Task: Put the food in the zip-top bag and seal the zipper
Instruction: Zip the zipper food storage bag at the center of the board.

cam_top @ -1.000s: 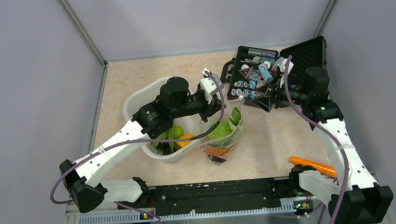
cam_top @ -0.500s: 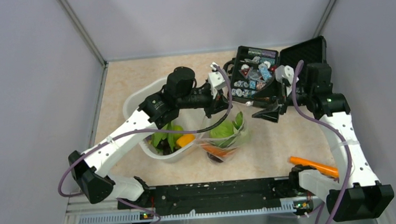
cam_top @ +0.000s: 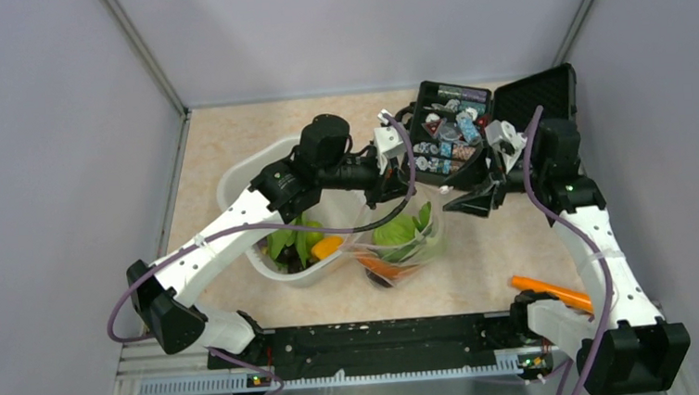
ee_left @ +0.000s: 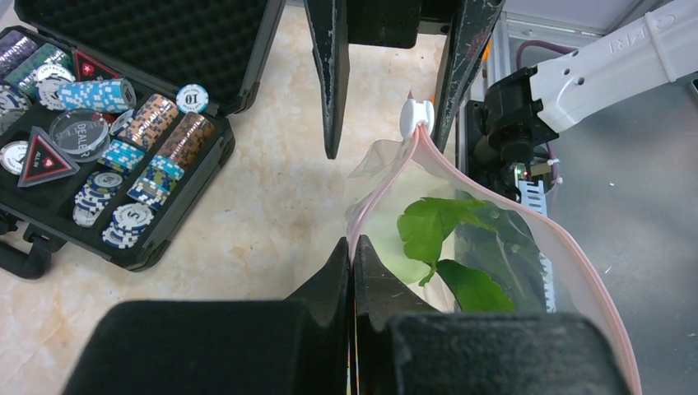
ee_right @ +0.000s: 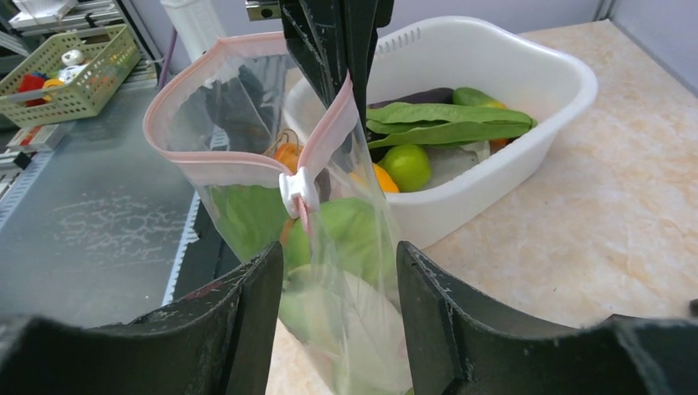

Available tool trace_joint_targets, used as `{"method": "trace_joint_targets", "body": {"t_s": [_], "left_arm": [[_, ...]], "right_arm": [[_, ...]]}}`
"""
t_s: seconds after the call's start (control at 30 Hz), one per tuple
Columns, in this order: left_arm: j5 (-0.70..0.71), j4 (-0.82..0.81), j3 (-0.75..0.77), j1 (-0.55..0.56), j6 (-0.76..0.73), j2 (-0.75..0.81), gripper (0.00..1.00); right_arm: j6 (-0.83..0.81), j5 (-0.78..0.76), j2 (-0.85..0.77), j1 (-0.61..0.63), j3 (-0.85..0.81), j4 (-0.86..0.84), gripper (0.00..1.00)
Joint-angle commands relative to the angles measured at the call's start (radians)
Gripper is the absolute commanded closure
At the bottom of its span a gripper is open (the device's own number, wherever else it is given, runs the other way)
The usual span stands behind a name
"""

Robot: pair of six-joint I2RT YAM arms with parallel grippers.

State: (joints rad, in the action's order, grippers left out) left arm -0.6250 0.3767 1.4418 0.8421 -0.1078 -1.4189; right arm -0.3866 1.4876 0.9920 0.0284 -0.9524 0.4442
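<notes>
The zip-top bag (cam_top: 403, 242) stands mid-surface, just right of the white tub (cam_top: 233, 182), holding green leafy pieces (ee_left: 432, 226) and an orange carrot (cam_top: 386, 266). The left hand (ee_left: 352, 255) is clenched on the zipper (ee_left: 387, 185). The right hand (ee_right: 342, 255), released, straddles the bag under its slider (ee_right: 298, 191). More food (ee_right: 444, 123) lies in the tub.

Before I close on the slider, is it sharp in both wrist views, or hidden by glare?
Left wrist view: slider crisp, evenly lit, no glare. Right wrist view: equally sharp; the zip-top bag shows faint sheen that hides nothing, while the right gripper nearest the lens is soft. Top external view: slider too small to judge.
</notes>
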Motion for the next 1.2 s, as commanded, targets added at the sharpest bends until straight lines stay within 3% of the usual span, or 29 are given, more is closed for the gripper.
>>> {"method": "trace_joint_targets", "body": {"t_s": [0.0,0.17,0.73,1.03,1.1,1.17], "left_arm": [[-0.031,-0.055,0.054,-0.003,-0.005,-0.004,1.00],[-0.034,-0.080,0.037,-0.003,0.007,0.002,1.00],[-0.050,-0.089,0.039,-0.004,0.018,-0.001,1.00],[-0.048,-0.097,0.036,-0.003,0.027,-0.002,1.00],[-0.040,-0.092,0.034,-0.004,0.023,0.000,1.00],[-0.025,-0.085,0.033,-0.004,0.021,0.001,1.00]], "right_arm": [[0.220,0.076,-0.047,-0.002,0.047,-0.307,0.49],[0.291,0.074,-0.044,-0.001,0.060,-0.376,0.59],[0.331,-0.021,-0.004,0.042,0.048,-0.383,0.70],[0.331,-0.045,0.000,0.079,0.036,-0.377,0.86],[0.332,-0.042,-0.009,0.079,0.032,-0.377,0.97],[0.334,-0.048,-0.021,0.079,0.034,-0.376,1.00]]}}
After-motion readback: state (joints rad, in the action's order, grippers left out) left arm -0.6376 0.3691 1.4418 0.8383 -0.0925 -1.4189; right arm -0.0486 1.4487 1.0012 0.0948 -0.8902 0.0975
